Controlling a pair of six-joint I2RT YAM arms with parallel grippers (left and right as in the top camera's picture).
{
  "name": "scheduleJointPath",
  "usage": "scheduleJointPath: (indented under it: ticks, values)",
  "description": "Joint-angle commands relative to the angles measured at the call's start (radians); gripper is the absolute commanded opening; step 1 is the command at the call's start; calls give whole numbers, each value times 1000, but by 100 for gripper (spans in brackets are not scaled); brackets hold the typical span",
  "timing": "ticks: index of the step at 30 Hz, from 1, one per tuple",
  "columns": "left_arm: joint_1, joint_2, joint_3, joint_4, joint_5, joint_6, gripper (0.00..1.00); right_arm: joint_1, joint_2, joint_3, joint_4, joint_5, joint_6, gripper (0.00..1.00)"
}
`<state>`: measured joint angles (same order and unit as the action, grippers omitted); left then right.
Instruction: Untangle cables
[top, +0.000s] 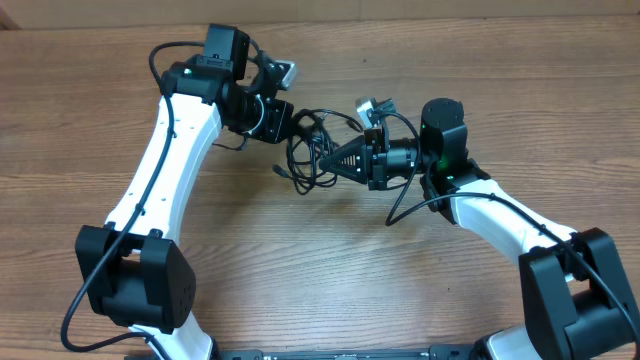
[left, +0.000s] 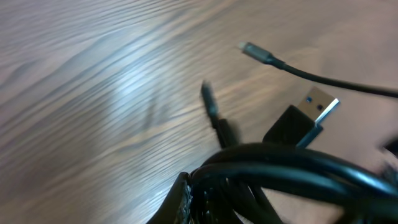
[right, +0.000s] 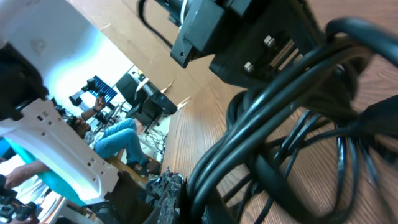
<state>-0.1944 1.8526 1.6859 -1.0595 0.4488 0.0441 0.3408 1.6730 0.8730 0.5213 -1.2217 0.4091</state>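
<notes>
We see glossy black cables (left: 298, 165) in tangled loops, our left fingers (top: 292, 122) clamped on them, right fingers (top: 322, 160) likewise, wood-grain table (top: 330, 270)

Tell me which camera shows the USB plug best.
The left wrist view: the USB plug lies close and unobstructed, its metal end clear. Overhead shows the cables only as a small tangle, the plug hard to pick out; the right wrist shows just cable loops.

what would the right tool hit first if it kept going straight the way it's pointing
The cables: the right tool seems already among their loops, though depth is unclear.
</notes>
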Motion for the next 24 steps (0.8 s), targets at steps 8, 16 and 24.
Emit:
scheduleJointPath:
  ticks: [8, 16, 24]
  values:
    - [46, 5, 11, 24, -574, -348, 4, 6, -14, -2, -40, -142, -13, 4]
    - [65, 5, 11, 24, -571, -343, 4, -4, -14, -2, -71, -140, -17, 4]
    - [61, 5, 11, 29, -263, -9, 4, -29, -14, -2, -237, 40, 10, 38]
